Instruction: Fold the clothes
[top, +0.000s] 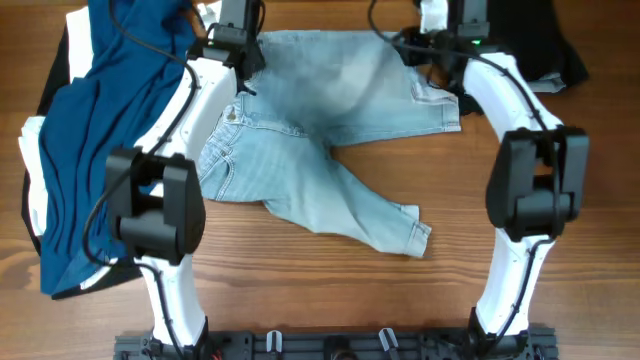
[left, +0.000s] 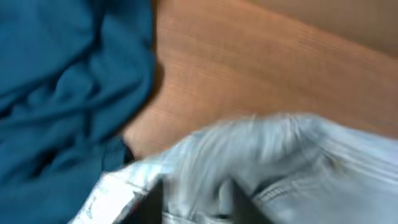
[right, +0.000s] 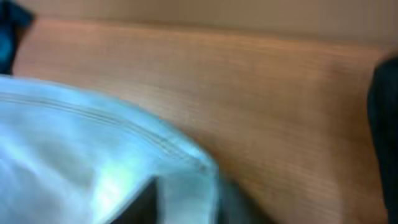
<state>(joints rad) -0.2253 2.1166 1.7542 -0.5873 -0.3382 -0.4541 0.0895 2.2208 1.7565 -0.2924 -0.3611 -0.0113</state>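
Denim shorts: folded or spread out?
Spread out, unfolded: the denim shorts lie open with legs splayed apart; left pincer and right pincer are opening above the far edge.

No readable writing, labels, brands or numbers in any view. Both wrist views too blurred for fine print on the denim shorts (top: 330, 100).

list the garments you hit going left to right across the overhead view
white garment → deep-blue garment → pale blue denim → black garment at the far right
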